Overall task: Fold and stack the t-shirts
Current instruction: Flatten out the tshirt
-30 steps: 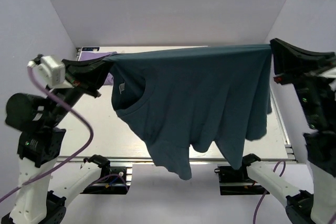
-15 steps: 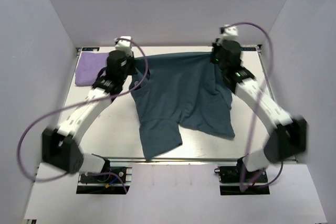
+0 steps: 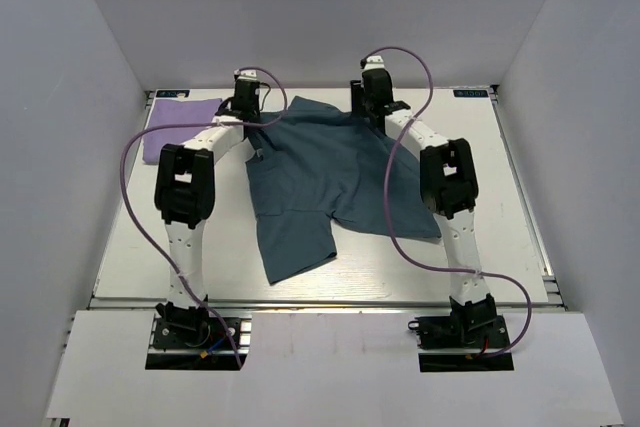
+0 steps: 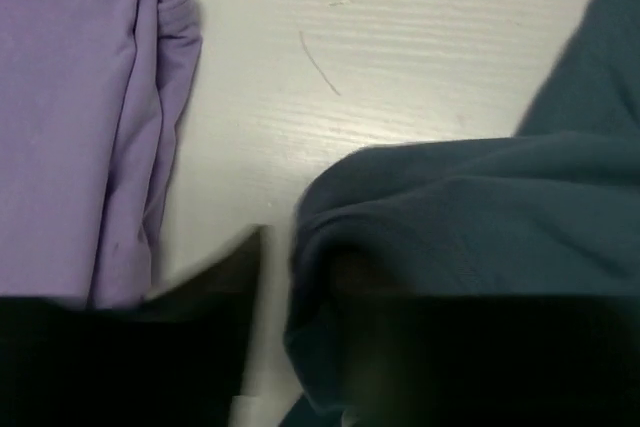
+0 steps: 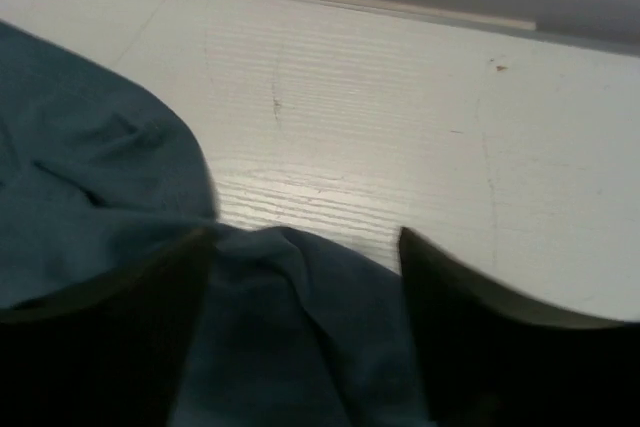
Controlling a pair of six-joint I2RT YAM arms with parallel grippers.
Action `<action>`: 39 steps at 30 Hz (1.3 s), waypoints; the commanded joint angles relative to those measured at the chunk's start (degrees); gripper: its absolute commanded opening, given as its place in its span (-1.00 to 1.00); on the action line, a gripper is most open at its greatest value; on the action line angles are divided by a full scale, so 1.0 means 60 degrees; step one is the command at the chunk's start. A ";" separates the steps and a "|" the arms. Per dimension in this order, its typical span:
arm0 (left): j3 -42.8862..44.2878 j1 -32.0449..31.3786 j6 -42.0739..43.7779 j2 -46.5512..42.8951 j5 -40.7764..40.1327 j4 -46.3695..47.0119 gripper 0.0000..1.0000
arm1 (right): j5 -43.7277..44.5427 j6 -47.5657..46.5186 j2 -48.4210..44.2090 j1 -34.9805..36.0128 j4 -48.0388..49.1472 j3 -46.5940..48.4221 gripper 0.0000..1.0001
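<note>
Left claw (image 4: 280, 257): jaws nearly together; cannot tell whether it holds the teal t-shirt (image 3: 330, 177).
Right claw (image 5: 305, 247): released, teal t-shirt lying between its fingers.
Lavender t-shirt (image 4: 70, 117): just left of left claw.

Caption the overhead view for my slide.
Left gripper and right gripper at the far edge of the spread-out teal t-shirt; lavender t-shirt lies far left.

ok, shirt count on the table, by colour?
dark teal t-shirt: 1
lavender t-shirt: 1
Total: 2
</note>
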 commanded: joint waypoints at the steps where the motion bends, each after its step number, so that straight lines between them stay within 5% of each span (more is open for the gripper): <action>1: 0.1460 0.0414 -0.0138 0.0293 0.0451 -0.0859 0.50 | -0.0825 -0.0261 -0.0407 -0.0140 0.0482 0.0375 0.80; 2: 0.1638 0.0415 -0.0225 0.0295 0.0801 -0.0993 0.99 | -0.0943 -0.0319 -0.0581 -0.0140 0.0468 0.0375 0.81; 9: 0.0544 0.0503 -0.0313 -0.1953 0.1668 -0.1302 1.00 | -0.0945 0.0424 -0.3275 -0.0140 -0.0658 -0.1319 0.81; 17: -0.4771 0.0268 -0.1528 -0.5967 0.4269 -0.0557 1.00 | 0.0271 0.2389 -0.7919 -0.0286 -0.2490 -0.6940 0.81; 20: -0.7315 0.0094 -0.1953 -0.7054 0.5795 0.0699 1.00 | 0.0609 0.3573 -0.9559 -0.0388 -0.3208 -0.9369 0.81; 24: -0.8888 -0.0242 -0.2275 -0.7585 0.7116 0.1041 1.00 | 0.0536 0.4162 -1.1069 -0.0549 -0.3663 -1.1614 0.81; 32: -1.1058 -0.0947 -0.2892 -1.0176 0.5800 -0.0832 1.00 | 0.0521 0.5100 -1.2142 -0.0901 -0.4000 -1.3349 0.78; 36: -1.1602 -0.1268 -0.3111 -1.0778 0.5550 -0.1448 0.95 | 0.0405 0.5028 -1.2024 -0.0989 -0.3256 -1.3731 0.53; 38: -1.1718 -0.1387 -0.3111 -1.0779 0.5317 -0.1726 0.95 | 0.0171 0.4984 -1.1776 -0.1004 -0.3107 -1.3674 -0.01; 39: -1.1719 -0.1546 -0.3111 -1.0779 0.5316 -0.1727 0.92 | -0.0164 0.4809 -1.1702 -0.0990 -0.2846 -1.3644 -0.10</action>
